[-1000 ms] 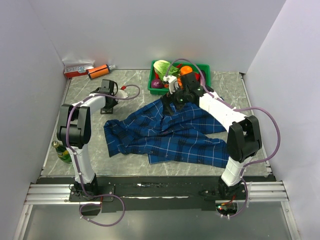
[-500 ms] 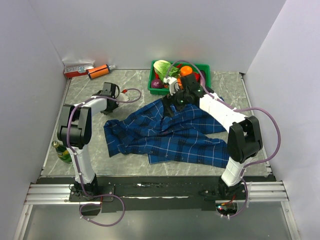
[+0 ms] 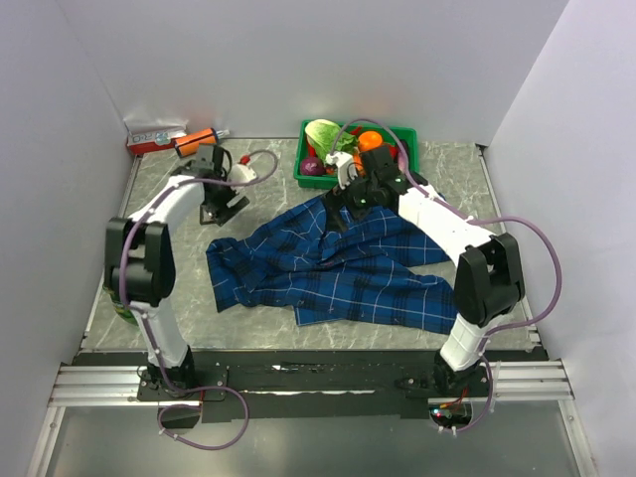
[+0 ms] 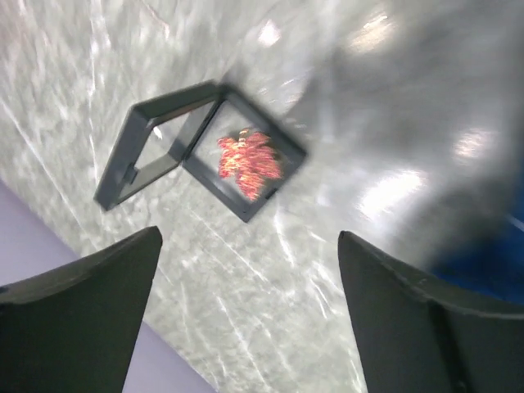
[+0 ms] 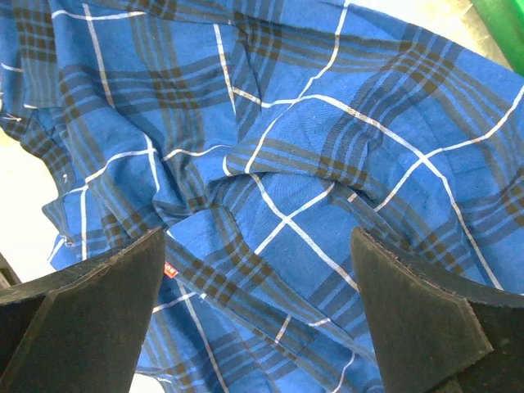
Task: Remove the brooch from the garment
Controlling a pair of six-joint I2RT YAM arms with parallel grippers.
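You are looking at one shirt (image 3: 338,268) lying crumpled across the middle of the counter (image 3: 179,243). The single brooch (image 4: 250,164) is sitting off it, showing reddish-gold inside one small black case (image 4: 275,188). The case is lying open with its lid standing up on bare counter near the shirt's back-left edge. The left wrist view is blurring the details.

You are running two arms, each with one pincer. Your left pincer (image 4: 250,241) is hanging above the case with its two fingers (image 4: 82,311) spread wide apart, gripping nothing and touching neither the case nor the brooch. Your right pincer (image 5: 258,246) is hovering over the back part of the shirt. Its two fingers (image 5: 409,319) are also standing wide apart, with only plaid cloth showing between them. One small red tag (image 5: 169,269) is showing on the fabric below it.

At the back of the counter, one green basket (image 3: 402,134) of vegetables is sitting just behind the right pincer. In the back-left corner, one orange tube (image 3: 196,142) is lying beside one red-and-white box (image 3: 156,136).
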